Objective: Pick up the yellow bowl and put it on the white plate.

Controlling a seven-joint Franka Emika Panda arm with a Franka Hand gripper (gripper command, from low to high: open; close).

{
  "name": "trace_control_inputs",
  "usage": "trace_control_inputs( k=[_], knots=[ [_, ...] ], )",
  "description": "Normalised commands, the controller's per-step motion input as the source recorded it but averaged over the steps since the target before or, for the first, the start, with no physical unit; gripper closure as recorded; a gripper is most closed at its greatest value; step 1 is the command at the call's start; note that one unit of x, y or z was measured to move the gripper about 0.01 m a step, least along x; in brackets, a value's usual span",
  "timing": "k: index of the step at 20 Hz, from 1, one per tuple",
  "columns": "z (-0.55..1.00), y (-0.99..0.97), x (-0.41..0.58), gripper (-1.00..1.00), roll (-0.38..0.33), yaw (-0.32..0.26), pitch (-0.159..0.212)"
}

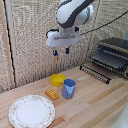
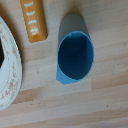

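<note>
Woven tan wall panels stand behind a pale wooden bench, with a dark wire-racked appliance at the exterior view's right. High above the bench hangs the white robot gripper, its two short dark-and-blue jaws pointing straight down with a visible gap between them, released and holding nothing.

Well below it, the small yellow bowl sits upright on the bench, apart from the jaws and farther back than the spot beneath them, perhaps slightly toward the exterior view's left. Being round, the bowl has no long axis to line up with. A blue cup stands just beside the bowl on its nearer side, and a small orange block lies near both. The large white plate with its reddish patterned rim rests nearer the camera, toward the exterior view's left.

The wrist view shows the blue cup, the orange block and the plate's edge, but not the bowl. Judging from this, the coming move is a long descent and a reach farther back, keeping clear of the cup.
</note>
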Motion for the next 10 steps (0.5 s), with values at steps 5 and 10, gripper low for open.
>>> trace_control_inputs(
  k=[5, 10],
  knots=[
    [-0.33, -0.27, 0.581, -1.00, 0.007, -0.117, 0.144],
    [-0.38, -0.42, 0.595, -1.00, 0.036, -0.109, 0.117]
  ],
)
